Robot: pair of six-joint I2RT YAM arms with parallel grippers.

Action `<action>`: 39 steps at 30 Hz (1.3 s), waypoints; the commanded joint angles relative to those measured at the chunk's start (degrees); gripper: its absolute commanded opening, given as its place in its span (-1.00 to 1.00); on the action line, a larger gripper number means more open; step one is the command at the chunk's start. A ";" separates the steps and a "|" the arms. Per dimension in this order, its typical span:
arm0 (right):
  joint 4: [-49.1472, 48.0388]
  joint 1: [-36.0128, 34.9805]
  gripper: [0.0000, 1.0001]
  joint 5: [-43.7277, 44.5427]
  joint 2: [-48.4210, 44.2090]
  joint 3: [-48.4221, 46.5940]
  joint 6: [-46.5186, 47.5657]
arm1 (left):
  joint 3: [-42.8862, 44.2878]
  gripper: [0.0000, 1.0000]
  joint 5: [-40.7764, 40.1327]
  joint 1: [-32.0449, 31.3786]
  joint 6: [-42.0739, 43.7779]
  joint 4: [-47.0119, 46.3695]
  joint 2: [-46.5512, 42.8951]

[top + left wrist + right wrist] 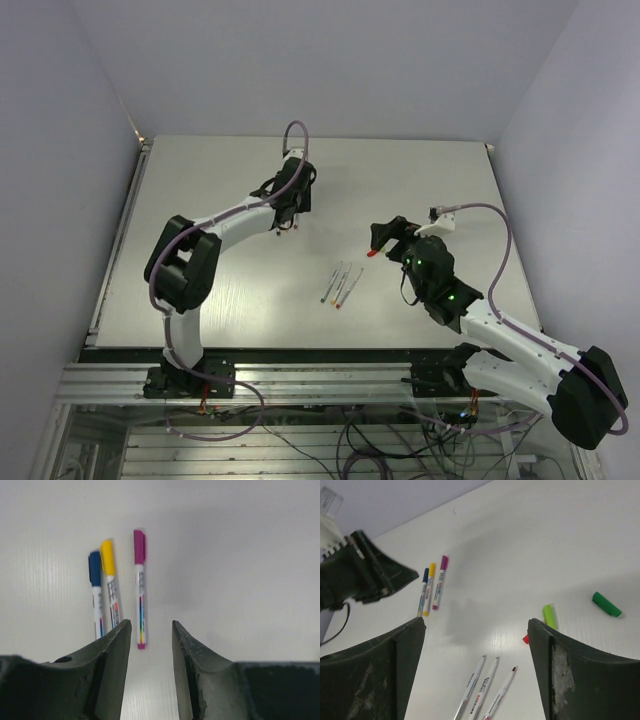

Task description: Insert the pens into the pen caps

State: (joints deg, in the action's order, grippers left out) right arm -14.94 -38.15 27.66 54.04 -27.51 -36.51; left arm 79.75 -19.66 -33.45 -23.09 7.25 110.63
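Starting from the near side of the table [200, 300], 3 uncapped pens [337, 285] lie side by side, slanted along the 1-to-7 o'clock line in the top view. In the right wrist view 1 of them shows a red tip. At 2 o'clock from them hangs the right tool [476, 621], its jaws spread wide with nothing between them. A red cap [372, 255] lies on the table just at that tool's 7 o'clock side; in the right wrist view it peeks out beside 1 finger [555, 670]. A light green cap [549, 616] sits just past it at 1 o'clock, and a dark green cap [606, 604] lies apart at 3 o'clock from the light green one. Farther out, at 10 o'clock from the uncapped pens, the left tool [149, 625] hangs over the table with its jaws partly apart and empty. Beyond its fingertips lie 3 capped pens [428, 590], caps toward 12 o'clock in the left wrist view. The blue-capped pen [97, 597] and yellow-capped pen [111, 587] are close together, with the magenta-capped pen [140, 595] just beside them at 3 o'clock. The magenta one's lower end lies just ahead of the gap between the jaws.
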 commanded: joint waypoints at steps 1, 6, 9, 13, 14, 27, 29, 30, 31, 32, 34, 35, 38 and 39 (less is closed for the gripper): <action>2.40 0.49 0.70 6.72 -1.03 0.17 -3.42 | -5.27 -0.01 1.91 -3.26 1.74 -3.26 -5.14; 5.74 2.55 0.65 6.54 -0.09 -1.22 -3.88 | -11.87 0.02 1.59 -8.93 4.14 -4.97 -10.30; 6.68 3.46 0.51 6.44 -0.68 -0.72 -5.03 | -15.40 0.02 1.56 -11.95 5.71 -5.22 -13.22; 8.12 4.82 0.40 7.18 -2.25 0.52 -7.19 | -20.04 0.02 1.91 -15.30 5.45 -4.63 -16.22; 8.43 4.98 0.39 7.34 -2.60 0.74 -7.47 | -20.78 0.02 2.06 -15.99 5.24 -4.23 -16.70; 13.40 5.26 0.33 8.67 -2.76 0.55 -10.45 | -24.50 0.02 1.84 -23.06 4.83 -2.06 -15.83; 13.44 5.26 0.33 8.71 -3.01 0.81 -10.51 | -24.36 0.03 2.43 -23.57 4.85 -2.09 -15.66; 13.49 5.28 0.33 8.71 -3.18 0.83 -10.60 | -24.24 0.03 2.77 -23.73 4.96 -2.02 -15.35; 13.53 5.28 0.33 8.77 -3.17 0.88 -10.60 | -24.02 0.03 3.05 -23.99 5.05 -1.87 -14.84; 13.53 5.28 0.33 8.81 -3.19 0.94 -10.55 | -23.83 0.03 3.20 -24.13 5.14 -1.48 -14.28; 13.73 5.31 0.32 8.88 -3.14 0.90 -10.60 | -23.62 0.03 3.18 -24.90 5.16 -0.94 -13.24; 13.79 5.28 0.32 8.90 -3.00 0.93 -10.72 | -23.62 0.04 3.06 -25.24 5.12 -0.78 -12.90; 13.42 5.26 0.31 8.75 -2.93 1.07 -10.78 | -23.81 0.04 3.18 -25.67 4.80 -0.78 -12.02; 13.10 5.28 0.31 8.59 -2.89 1.15 -10.70 | -23.74 0.04 3.22 -25.76 4.81 -0.78 -11.83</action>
State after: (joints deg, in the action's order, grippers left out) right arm -1.83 -33.06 35.00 51.57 -26.98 -46.48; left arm 55.05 -17.54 -58.35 -18.59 5.98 97.84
